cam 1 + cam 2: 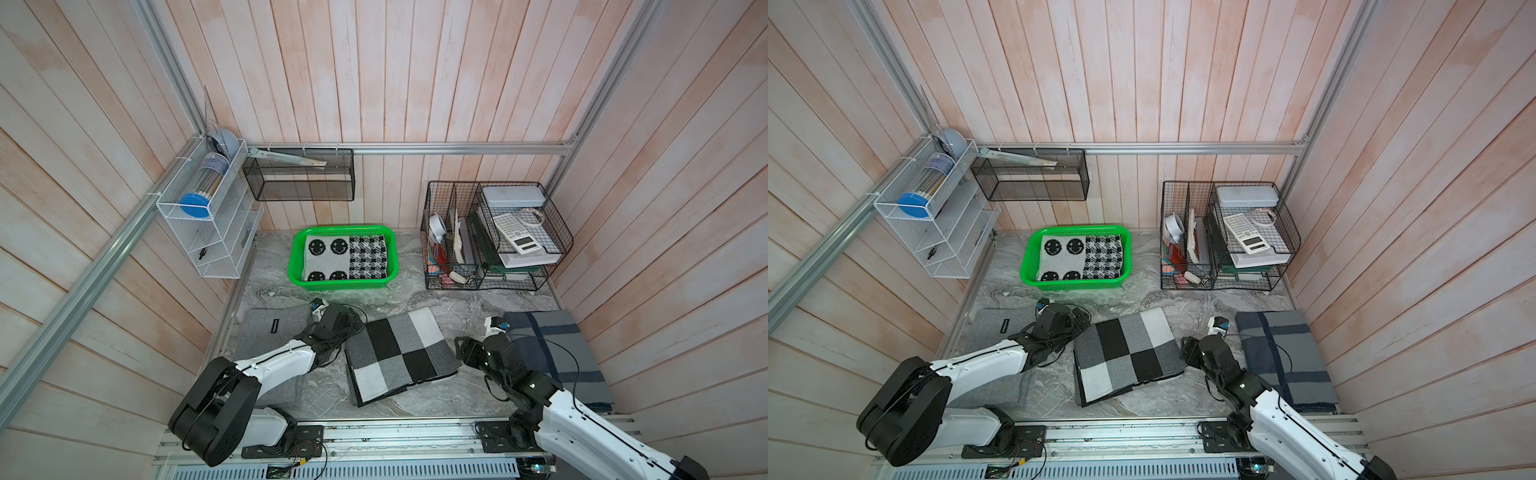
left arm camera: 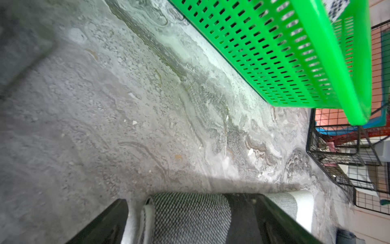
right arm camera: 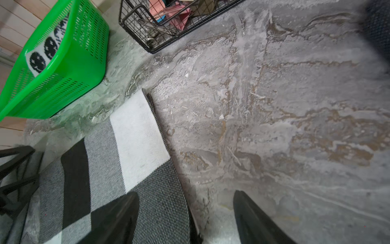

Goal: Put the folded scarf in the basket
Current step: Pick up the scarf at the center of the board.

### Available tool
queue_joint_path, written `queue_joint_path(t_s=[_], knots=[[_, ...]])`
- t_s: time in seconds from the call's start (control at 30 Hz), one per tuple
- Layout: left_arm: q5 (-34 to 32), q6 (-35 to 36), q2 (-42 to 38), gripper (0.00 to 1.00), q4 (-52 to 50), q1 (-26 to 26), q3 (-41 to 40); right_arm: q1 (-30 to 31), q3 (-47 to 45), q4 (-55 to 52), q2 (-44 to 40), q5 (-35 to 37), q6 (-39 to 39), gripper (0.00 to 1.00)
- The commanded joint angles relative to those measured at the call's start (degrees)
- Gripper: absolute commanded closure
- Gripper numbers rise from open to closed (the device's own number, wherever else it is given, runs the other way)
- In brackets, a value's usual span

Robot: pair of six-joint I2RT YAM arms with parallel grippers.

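The folded scarf (image 1: 399,353) (image 1: 1125,353), checked black, grey and white, lies flat on the marble table between my two arms. My left gripper (image 1: 353,328) (image 2: 191,198) is at its left edge. It is open, and the scarf's folded edge (image 2: 190,217) lies between its fingers. My right gripper (image 1: 459,349) (image 3: 185,193) is open at the right edge, one finger over the scarf (image 3: 130,152) and the other over bare table. The green basket (image 1: 345,284) (image 1: 1075,284) (image 2: 274,52) (image 3: 63,74) stands behind. It holds a black and white scarf with smiley faces (image 1: 328,257).
A black wire organiser (image 1: 494,237) full of office things stands at the back right. A dark blue-grey folded cloth (image 1: 552,353) lies under the right arm. A grey cloth (image 1: 274,328) lies by the left arm. A white wire rack (image 1: 203,224) and a black mesh shelf (image 1: 299,174) hang on the walls.
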Motion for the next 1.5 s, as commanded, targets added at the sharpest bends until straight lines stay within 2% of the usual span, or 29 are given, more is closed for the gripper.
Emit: queue_joint_path(t_s=[0.0, 0.13, 0.3, 0.37, 0.5, 0.83, 1.17, 1.27, 1.37, 1.47], knots=[[-1.58, 2.17, -3.41, 0.00, -5.95, 0.05, -2.12, -8.49, 2.69, 9.90, 7.99, -14.45, -7.83, 0.24], [0.49, 0.33, -8.07, 0.00, -8.12, -0.04, -5.98, -12.14, 8.33, 14.78, 19.73, -21.90, -13.20, 0.24], [3.34, -3.16, -13.19, 0.00, -6.17, -1.00, -11.04, -12.65, 18.12, 13.27, 33.48, -27.52, -16.57, 0.26], [3.29, -4.32, -13.94, 0.00, -4.79, -2.16, -12.19, -12.66, 21.80, 11.74, 38.62, -30.76, -19.07, 0.27], [2.24, -5.92, -13.00, 0.01, -3.54, -3.95, -12.83, -12.31, 25.07, 12.02, 46.55, -33.90, -18.36, 0.30], [2.74, -6.77, -4.45, 0.12, 2.30, -4.62, -12.40, -9.26, 23.93, 14.21, 49.89, -31.24, -16.99, 0.30], [5.93, -7.03, 0.63, 0.17, 9.92, -4.63, -13.36, -5.91, 26.28, 14.78, 55.21, -28.61, -14.43, 0.30], [6.16, -6.69, 2.02, 0.25, 10.91, -4.70, -13.02, -4.35, 27.01, 15.49, 56.04, -28.90, -13.62, 0.31], [6.85, -6.59, 2.87, 0.40, 12.88, -4.68, -13.09, -3.42, 26.88, 17.43, 56.24, -30.11, -12.34, 0.43], [7.87, -6.08, 3.76, 0.60, 15.18, -4.70, -12.69, -3.19, 25.72, 20.37, 55.72, -31.67, -11.09, 0.71]])
